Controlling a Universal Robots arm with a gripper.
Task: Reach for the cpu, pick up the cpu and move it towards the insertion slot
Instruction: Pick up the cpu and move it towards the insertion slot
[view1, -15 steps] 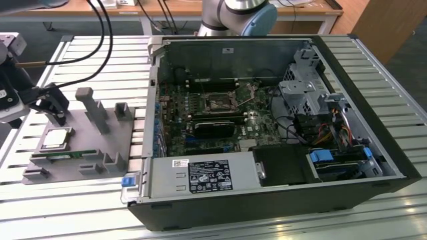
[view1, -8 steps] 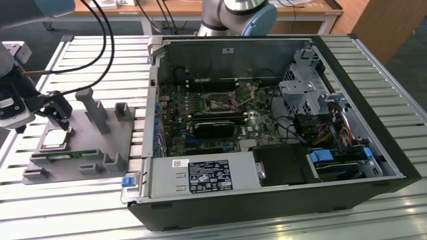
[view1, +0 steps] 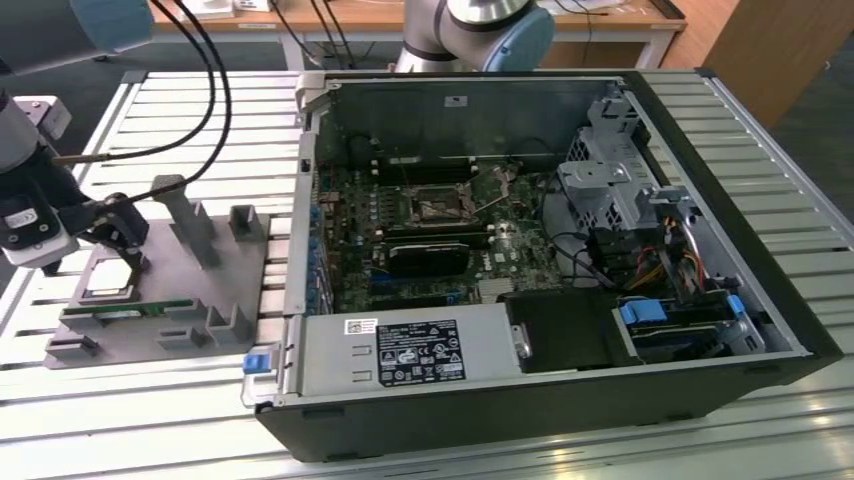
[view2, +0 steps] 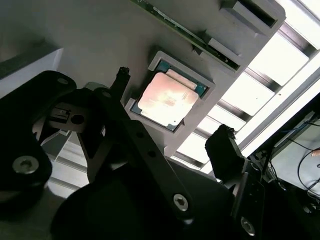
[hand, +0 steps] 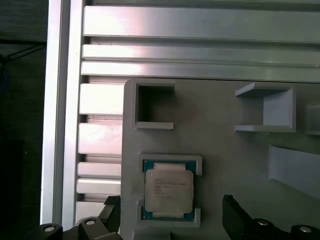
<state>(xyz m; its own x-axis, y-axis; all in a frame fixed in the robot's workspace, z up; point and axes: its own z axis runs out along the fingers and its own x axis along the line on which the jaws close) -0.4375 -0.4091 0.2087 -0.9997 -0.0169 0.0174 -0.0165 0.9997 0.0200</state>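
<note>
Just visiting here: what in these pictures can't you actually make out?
- The cpu in the exterior view: too small to show how it sits in the grey tray.
- The insertion slot in the exterior view: its dark centre is too small to show detail.
- The green memory stick in the second wrist view: cut off by the picture's edge.
- How high the open gripper hangs over the cpu: no view settles it.

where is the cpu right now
The cpu lies in a square pocket of the grey tray at the exterior view's left, beside the computer case, with the open gripper over it.
</note>
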